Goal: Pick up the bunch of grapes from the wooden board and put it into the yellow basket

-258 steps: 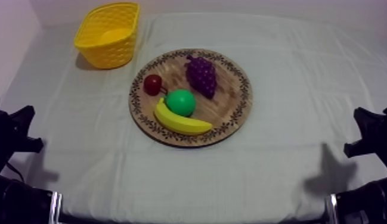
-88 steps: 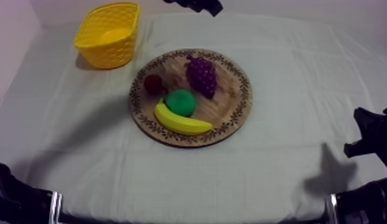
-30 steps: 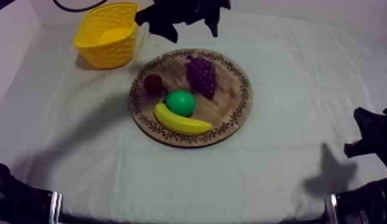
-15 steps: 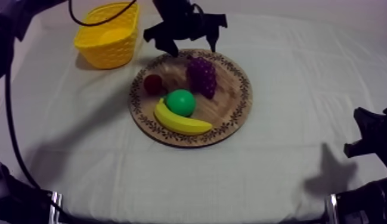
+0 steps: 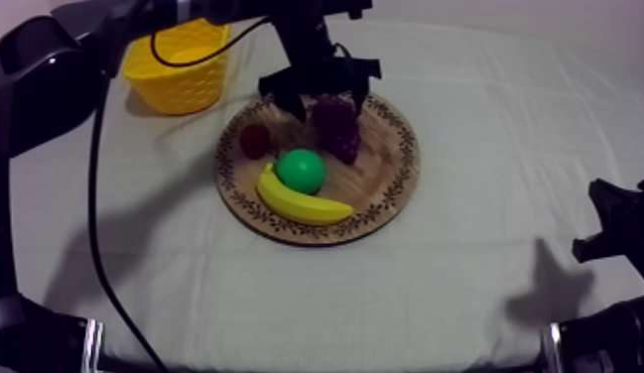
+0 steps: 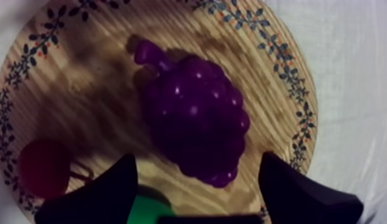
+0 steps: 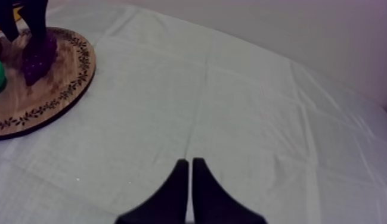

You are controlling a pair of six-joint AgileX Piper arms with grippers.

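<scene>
No text, label, brand, number or sign can be read in any view. On the rim of the board (image 5: 403,169) a leaf pattern is printed, and no lettering is found in it.

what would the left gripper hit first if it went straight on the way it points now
Most likely the bunch of grapes: the left gripper points down at it with open fingers to either side, the wooden board beneath. Depth is unclear.
</scene>
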